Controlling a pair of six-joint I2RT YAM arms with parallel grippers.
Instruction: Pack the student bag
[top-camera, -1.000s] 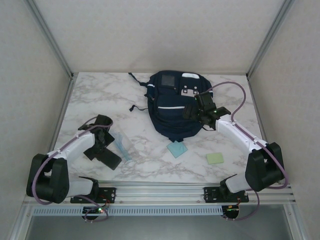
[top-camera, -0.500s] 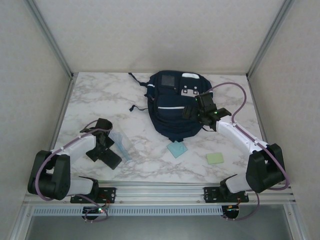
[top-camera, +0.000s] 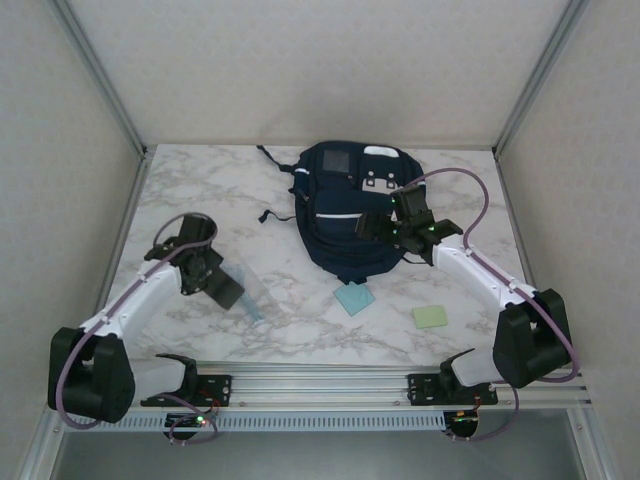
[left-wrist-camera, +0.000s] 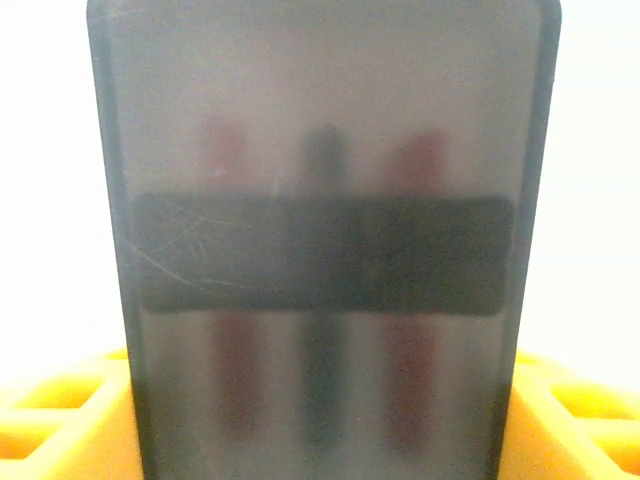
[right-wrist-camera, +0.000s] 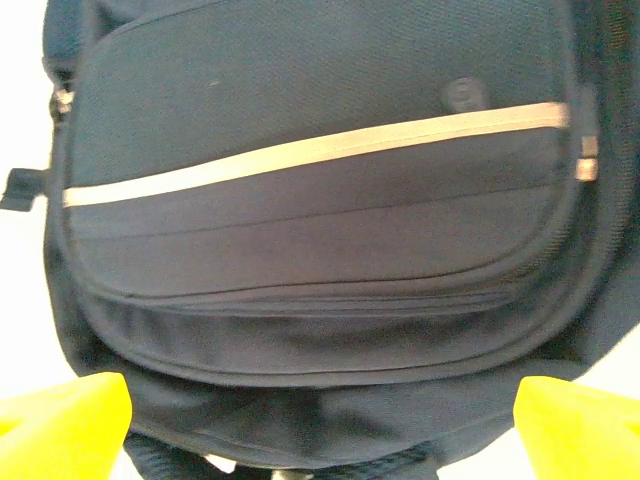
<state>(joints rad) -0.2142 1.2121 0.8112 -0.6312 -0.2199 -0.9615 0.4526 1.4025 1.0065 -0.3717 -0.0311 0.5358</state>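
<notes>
Student bag (top-camera: 345, 215) lies at the table's (top-camera: 200, 190) far edge, centre, apparently zipped; right gripper (top-camera: 380, 226) hangs wide open over its front pocket. Left gripper (top-camera: 222, 290) holds a translucent pen case (left-wrist-camera: 320, 250) toward the left edge. Judged the pick-up step, needing the case moved on next.

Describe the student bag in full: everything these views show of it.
The student bag is a dark navy fabric backpack lying flat on the marble table, far centre, front up, top end away from the arms. It has white reflective stripes, a grey square patch near the top, a front pocket that looks closed, and black straps trailing left. The open right gripper hangs over its right side; contact cannot be told.
</notes>
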